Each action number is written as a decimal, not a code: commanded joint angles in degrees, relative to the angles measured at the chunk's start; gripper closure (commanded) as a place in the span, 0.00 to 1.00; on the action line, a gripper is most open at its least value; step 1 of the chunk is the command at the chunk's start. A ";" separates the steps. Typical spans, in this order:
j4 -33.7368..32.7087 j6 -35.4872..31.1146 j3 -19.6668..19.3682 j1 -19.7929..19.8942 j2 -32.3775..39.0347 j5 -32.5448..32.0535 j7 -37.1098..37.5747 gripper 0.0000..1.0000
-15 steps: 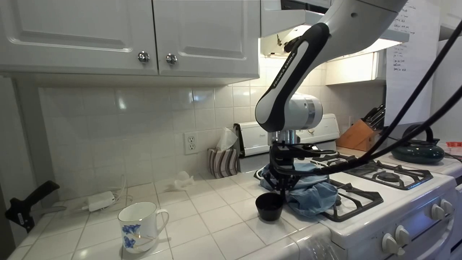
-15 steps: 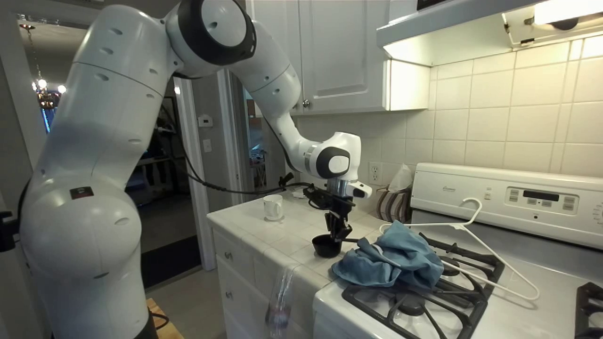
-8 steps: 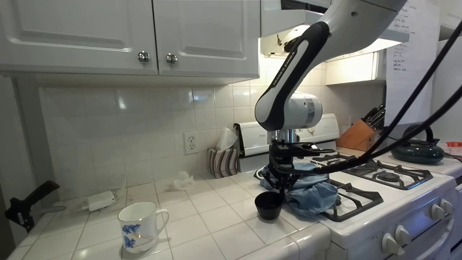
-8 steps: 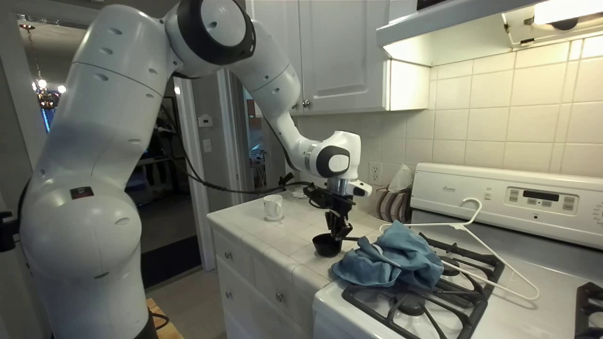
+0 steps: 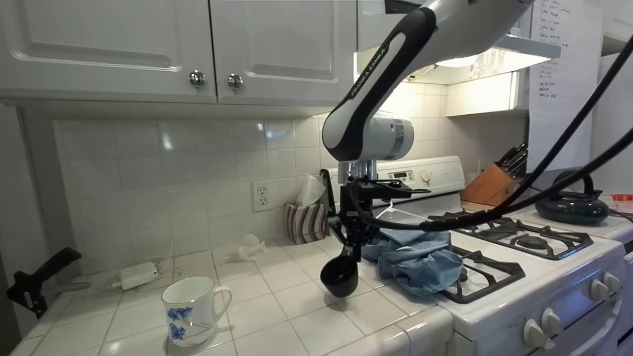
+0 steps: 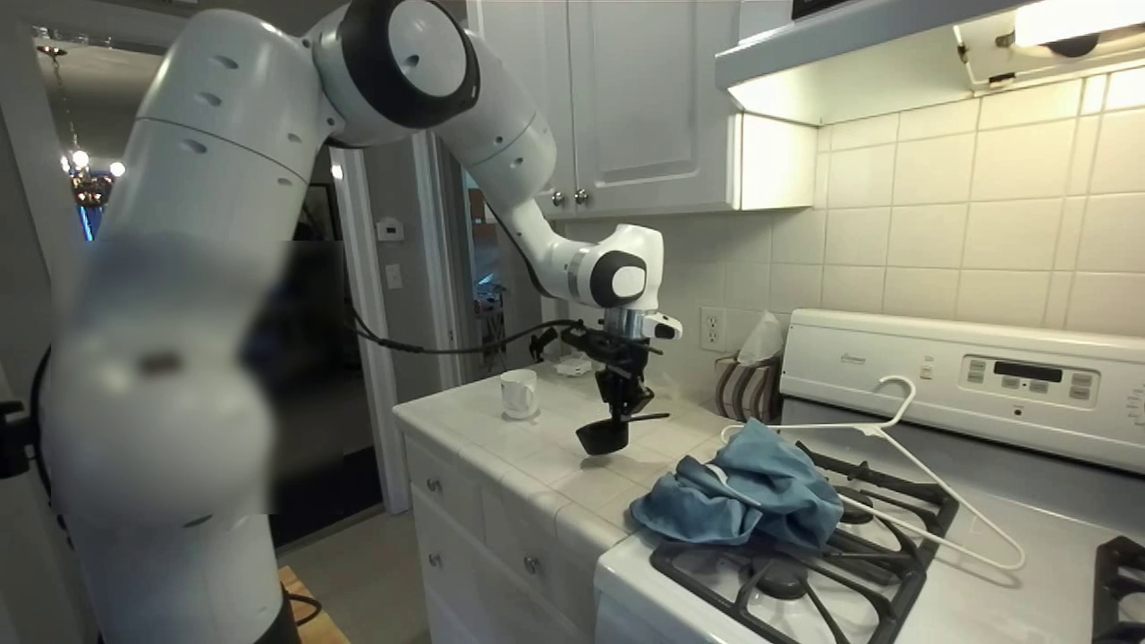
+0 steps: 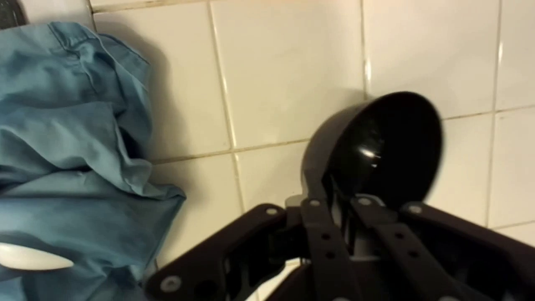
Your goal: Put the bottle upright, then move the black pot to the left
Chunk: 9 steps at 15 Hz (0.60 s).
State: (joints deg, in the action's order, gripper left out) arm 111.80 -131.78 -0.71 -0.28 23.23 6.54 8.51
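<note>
The black pot (image 5: 340, 282) hangs tilted a little above the white tile counter in both exterior views (image 6: 602, 438). My gripper (image 5: 354, 253) is shut on it at the handle side; the exact contact is hidden by the fingers. The handle (image 6: 651, 417) sticks out past the fingers. In the wrist view the pot (image 7: 388, 146) lies beyond my fingertips (image 7: 340, 200), its open mouth facing up and to the right. The clear bottle is out of view.
A blue cloth (image 5: 420, 262) with a white hanger (image 6: 948, 487) lies on the stove beside the pot. The white mug (image 5: 190, 311) stands on the counter. A striped tissue box (image 5: 305, 222) is by the wall. A dark kettle (image 5: 572, 207) stands beyond the stove.
The pot has risen off the counter, tilted, and moved left in both exterior views with my gripper. A clear object blurred at the counter's front edge one second ago is no longer seen.
</note>
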 commanded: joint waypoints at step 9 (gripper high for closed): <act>-0.47 5.91 -0.19 -0.50 -0.81 -5.17 -7.84 0.02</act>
State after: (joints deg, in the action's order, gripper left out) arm 109.35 -125.45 -0.70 -0.50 23.76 4.87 2.71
